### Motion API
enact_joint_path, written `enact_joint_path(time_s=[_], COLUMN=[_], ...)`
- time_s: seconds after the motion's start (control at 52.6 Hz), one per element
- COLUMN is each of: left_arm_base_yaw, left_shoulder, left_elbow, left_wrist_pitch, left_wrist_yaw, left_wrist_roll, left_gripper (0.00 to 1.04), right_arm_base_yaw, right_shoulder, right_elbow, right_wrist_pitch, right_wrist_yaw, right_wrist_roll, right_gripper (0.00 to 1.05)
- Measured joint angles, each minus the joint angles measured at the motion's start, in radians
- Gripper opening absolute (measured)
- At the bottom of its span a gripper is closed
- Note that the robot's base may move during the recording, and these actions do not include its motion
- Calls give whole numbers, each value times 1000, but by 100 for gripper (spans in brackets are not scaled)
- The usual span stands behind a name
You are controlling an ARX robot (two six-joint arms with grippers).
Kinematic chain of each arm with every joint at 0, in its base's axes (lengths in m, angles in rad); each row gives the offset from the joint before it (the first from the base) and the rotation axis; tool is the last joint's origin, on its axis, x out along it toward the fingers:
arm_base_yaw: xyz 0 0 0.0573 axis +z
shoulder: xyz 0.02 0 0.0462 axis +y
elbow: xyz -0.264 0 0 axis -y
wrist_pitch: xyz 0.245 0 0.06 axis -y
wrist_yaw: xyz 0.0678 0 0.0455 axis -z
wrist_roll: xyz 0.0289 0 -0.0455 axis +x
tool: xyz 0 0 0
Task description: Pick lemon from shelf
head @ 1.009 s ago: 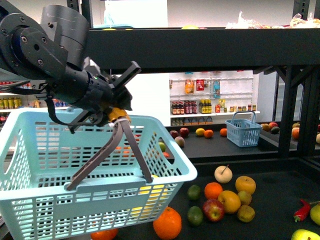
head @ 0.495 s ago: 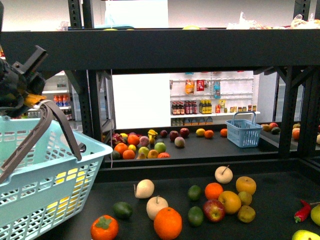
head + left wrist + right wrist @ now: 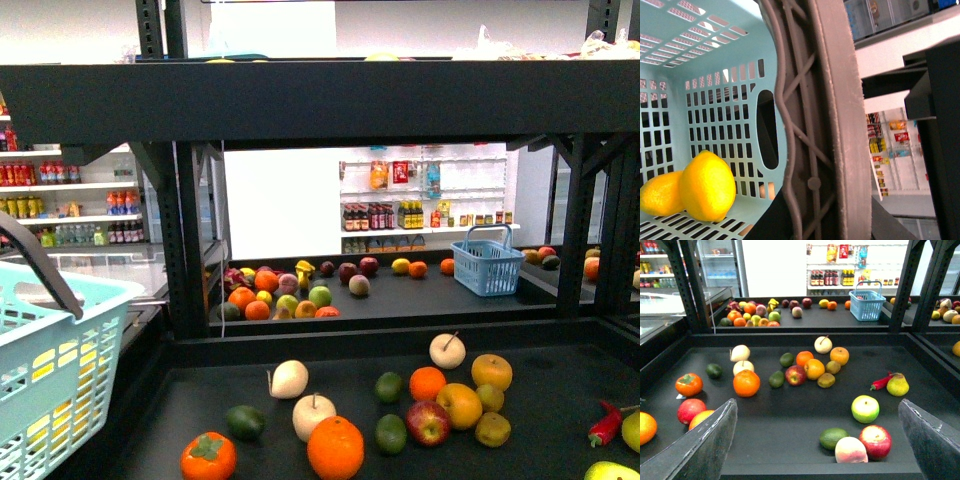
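Straight ahead, saw the shelf [image 3: 400, 100], big and black, with wide flat trays and thick posts. Found loose fruit lying all over its lower tray [image 3: 790, 425]: an orange [image 3: 335, 447], a red apple [image 3: 428, 421], two green limes, some pale round fruit and more. Saw another pile of fruit on the tray farther back.

Next, looked at the light blue basket [image 3: 60, 340] at the left edge of the front view, off to the left of the shelf's lower tray. Had holes all over its walls and a grey-brown handle [image 3: 35, 262] sticking up. Spotted the lemon [image 3: 707, 186] inside it, bright yellow, lying on the basket floor close to one wall. Saw a second yellow fruit [image 3: 657, 194] lying right beside it. Found nothing else in the part of the basket that showed.

Farther back, saw a small darker blue basket [image 3: 487, 265] standing on the rear tray, handle up. Could not tell what was inside.

Then the hands. Saw the left gripper [image 3: 830, 227] only from its wrist camera, dark fingers [image 3: 765, 225] pressed tight on both sides of the handle [image 3: 835, 125]. Saw the right gripper [image 3: 816, 405] spread wide over the fruit tray, grey fingers [image 3: 705, 445] far apart, gripping nothing.
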Motion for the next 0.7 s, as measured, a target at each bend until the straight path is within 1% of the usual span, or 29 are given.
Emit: enact_joint_path(time_s=[0.171, 0.304, 0.476, 0.704], left_arm_base_yaw=[72, 108, 135, 177], left_shoulder=[-1, 2, 35, 103], left_elbow=[-40, -55, -55, -43], left_wrist_pitch=[37, 53, 77, 165], left_wrist_yaw=[21, 35, 50, 54], left_wrist_roll=[-44, -92, -152, -216], left_gripper=[15, 15, 14, 13], right_arm_base_yaw=[0, 0, 0, 0], right_shoulder=[0, 0, 0, 0], right_elbow=[0, 0, 0, 0], right_wrist_pitch=[0, 0, 0, 0], right_wrist_yaw=[0, 0, 0, 0], right_wrist_roll=[0, 0, 0, 0], right_gripper=[97, 97, 97, 97])
